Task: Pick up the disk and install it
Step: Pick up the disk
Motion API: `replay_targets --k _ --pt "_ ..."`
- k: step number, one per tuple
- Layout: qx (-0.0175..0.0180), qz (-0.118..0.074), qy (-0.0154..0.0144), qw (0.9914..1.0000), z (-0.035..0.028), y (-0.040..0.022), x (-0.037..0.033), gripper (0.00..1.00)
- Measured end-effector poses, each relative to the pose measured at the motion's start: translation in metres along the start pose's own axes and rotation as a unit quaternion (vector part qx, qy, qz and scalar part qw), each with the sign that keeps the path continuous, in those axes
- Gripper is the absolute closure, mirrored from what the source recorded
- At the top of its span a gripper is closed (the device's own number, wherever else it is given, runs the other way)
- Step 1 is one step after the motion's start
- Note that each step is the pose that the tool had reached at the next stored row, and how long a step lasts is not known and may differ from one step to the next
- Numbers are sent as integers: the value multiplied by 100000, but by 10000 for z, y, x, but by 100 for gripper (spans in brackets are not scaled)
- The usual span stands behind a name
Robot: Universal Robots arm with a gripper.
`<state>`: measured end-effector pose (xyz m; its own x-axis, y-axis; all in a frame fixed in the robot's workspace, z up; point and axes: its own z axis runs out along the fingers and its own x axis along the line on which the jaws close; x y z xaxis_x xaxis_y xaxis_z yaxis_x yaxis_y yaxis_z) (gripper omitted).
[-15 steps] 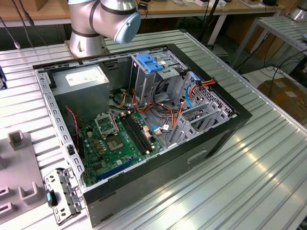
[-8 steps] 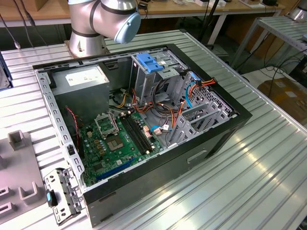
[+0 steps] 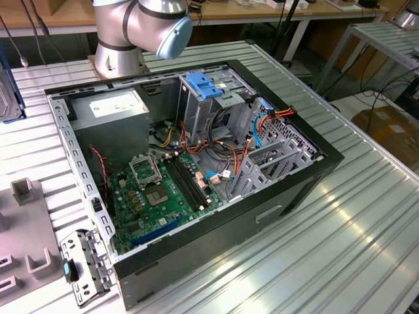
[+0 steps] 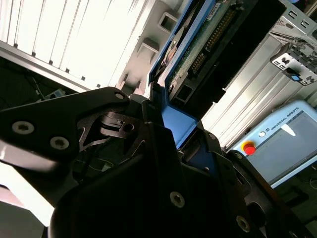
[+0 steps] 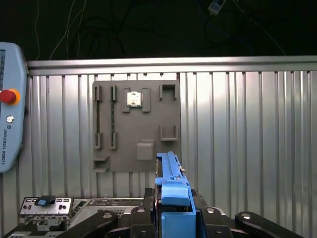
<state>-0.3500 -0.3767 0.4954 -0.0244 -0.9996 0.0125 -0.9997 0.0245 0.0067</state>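
While the ribbed tabletop (image 3: 366, 248) is carrying the opened computer case (image 3: 196, 245), the work is standing at a midpoint: pickup is judged complete and installation is not yet done. Inside the case, in the exterior view, the grey drive cage (image 3: 196, 114) with its blue latch (image 3: 203, 86) is standing upright beside the cabling, and no blue-framed drive is sitting in it. In the first wrist view, the grey fixture plate (image 5: 129, 134) is lying flat on the tabletop beyond the held part.

In both wrist views the gripper (image 5: 173, 198) is carrying the disk (image 5: 171, 173), its jaws clenching on the blue carrier frame from either side. The disk is therefore sitting between the jaws, outside the case and in line with the fixture plate as the first wrist view is showing it; its far end is clear of that plate.

The disk is being held on edge. Its long axis is running crosswise to the gripper's fingers, with the broad faces turned toward the jaws. In the second wrist view the disk (image 4: 208, 44) is presenting its green circuit-board side and a row of connector pins, the blue frame bordering them.
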Motion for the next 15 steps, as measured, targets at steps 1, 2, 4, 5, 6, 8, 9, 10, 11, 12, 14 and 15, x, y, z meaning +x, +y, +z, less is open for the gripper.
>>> replay_targets --k 1,2,4,5,6,8,9,10,11,12,14,15 --pt "1 -2 -4 100000 0 -23 0 63" --pt "0 -4 -1 100000 0 -42 0 63" --pt "5 -4 -3 100000 1 -62 0 63" --pt "1 -3 -1 100000 0 -72 1 63" --pt "4 -2 -4 100000 0 -86 1 63" --pt "2 -3 -1 100000 0 -111 1 63" --pt "6 -2 -5 100000 1 -126 1 63" --pt "3 -2 -2 100000 0 -139 1 63" --pt "2 -3 -1 100000 0 -148 1 63" --pt "3 -2 -2 100000 0 -165 1 63" --pt "-2 -2 3 100000 0 -191 0 63" --pt "-1 -2 -1 100000 0 -209 0 63"
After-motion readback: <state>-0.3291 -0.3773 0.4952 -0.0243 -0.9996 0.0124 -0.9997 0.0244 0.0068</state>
